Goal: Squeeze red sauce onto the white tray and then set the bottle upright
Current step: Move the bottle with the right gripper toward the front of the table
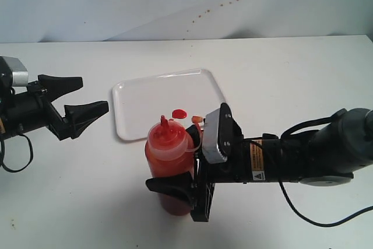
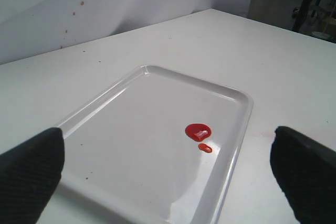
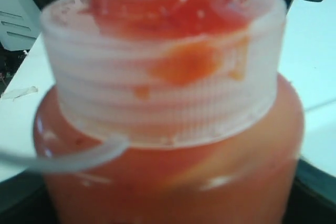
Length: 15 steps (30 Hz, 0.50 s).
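Note:
The bottle [image 1: 169,161] is held upright a little above the table just in front of the white tray [image 1: 145,100], its red nozzle up and its small tethered cap [image 1: 196,119] hanging beside it. My right gripper [image 1: 166,183] is shut on the bottle's body, with one finger across its front; the bottle [image 3: 173,166] fills the right wrist view. Red sauce [image 1: 179,112] lies as a round blob near the tray's front edge, and in the left wrist view the red sauce [image 2: 198,131] shows with a smaller drop [image 2: 205,148] beside it. My left gripper [image 1: 95,93] is open and holds nothing, left of the tray [image 2: 131,129].
Red specks dot the pale backdrop [image 1: 224,5] behind the table. A faint pink smear [image 2: 261,135] marks the table next to the tray's rim. The right arm's black cable [image 1: 315,217] trails over the table at the front right.

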### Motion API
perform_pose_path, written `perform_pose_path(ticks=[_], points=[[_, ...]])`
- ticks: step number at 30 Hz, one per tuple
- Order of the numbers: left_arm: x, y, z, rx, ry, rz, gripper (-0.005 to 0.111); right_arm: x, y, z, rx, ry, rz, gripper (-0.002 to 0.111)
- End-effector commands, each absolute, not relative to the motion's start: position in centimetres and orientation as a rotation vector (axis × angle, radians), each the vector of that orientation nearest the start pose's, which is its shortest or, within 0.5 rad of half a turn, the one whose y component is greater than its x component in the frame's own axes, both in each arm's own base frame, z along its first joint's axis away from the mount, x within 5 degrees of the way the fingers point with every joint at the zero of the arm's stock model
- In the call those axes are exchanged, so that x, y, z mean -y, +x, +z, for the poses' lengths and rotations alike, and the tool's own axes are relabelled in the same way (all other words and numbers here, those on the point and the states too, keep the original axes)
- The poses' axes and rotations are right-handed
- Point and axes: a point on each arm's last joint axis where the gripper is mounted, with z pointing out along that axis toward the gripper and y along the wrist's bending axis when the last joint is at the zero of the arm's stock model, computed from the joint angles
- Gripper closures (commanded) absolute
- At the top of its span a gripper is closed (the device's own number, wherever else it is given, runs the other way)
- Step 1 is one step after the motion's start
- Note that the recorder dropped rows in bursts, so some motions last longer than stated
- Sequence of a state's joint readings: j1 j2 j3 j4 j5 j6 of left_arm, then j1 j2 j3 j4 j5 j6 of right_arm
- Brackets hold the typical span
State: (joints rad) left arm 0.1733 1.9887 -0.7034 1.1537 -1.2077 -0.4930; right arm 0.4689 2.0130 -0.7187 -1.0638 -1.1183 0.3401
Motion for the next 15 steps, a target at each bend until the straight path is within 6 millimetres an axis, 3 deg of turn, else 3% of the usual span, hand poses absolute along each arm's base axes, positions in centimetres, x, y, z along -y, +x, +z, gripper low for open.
perform_pose_path(ticks=[1, 15], points=[[2.3, 31.62, 12.38, -1.692, 0.639, -0.746, 0.003, -20.78, 25.45, 11.76, -1.439, -1.161, 1.003, 0.108], [2.3, 31.62, 12.38, -1.692, 0.639, -0.746, 0.003, -20.72, 25.79, 11.58, -1.484, -1.091, 1.016, 0.108]])
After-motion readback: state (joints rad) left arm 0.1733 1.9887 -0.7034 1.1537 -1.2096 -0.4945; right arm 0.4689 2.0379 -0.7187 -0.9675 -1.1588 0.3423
